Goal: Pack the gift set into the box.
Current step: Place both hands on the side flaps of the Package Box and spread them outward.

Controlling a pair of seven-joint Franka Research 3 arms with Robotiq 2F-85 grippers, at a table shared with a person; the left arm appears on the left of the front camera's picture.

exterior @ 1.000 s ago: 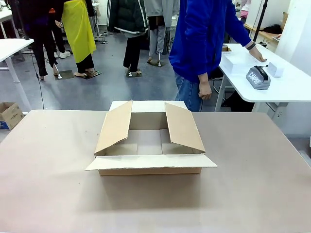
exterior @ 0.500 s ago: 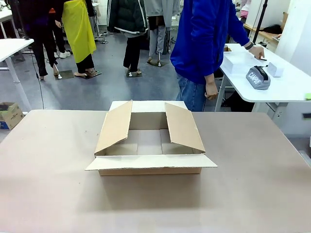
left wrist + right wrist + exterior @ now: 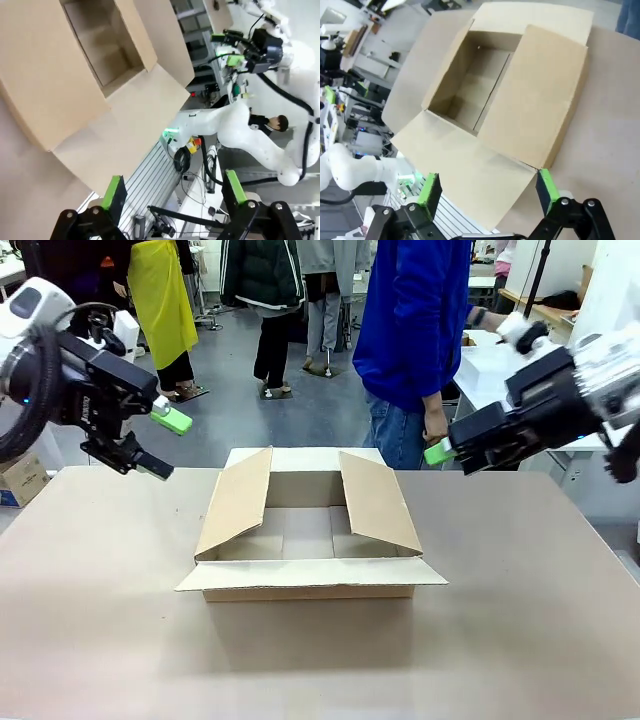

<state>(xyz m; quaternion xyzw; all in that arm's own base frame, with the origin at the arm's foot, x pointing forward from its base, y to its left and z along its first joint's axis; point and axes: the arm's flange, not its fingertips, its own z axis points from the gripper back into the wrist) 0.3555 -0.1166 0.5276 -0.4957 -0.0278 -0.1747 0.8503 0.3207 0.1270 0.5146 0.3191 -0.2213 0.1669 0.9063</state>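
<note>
The box (image 3: 310, 530) lies in the middle of the table with its four flaps spread, and nothing shows inside it. It also appears in the left wrist view (image 3: 90, 75) and the right wrist view (image 3: 505, 95). My left gripper (image 3: 166, 445) hangs open above the table, left of the box and apart from it. Its fingers (image 3: 114, 192) hold nothing. My right gripper (image 3: 445, 455) hovers open past the box's far right corner, its pads (image 3: 545, 190) wide apart and empty. The gift set is not in sight.
A person in a blue jacket (image 3: 415, 320) stands at the far edge and reaches one hand (image 3: 510, 330) toward a white side table (image 3: 480, 370) at the right. A small cardboard box (image 3: 20, 478) sits on the floor at the left. Bare tabletop surrounds the box.
Both arms have come into the front view, the left at the left side and the right at the right side. The person's hand over the side table has shifted.
</note>
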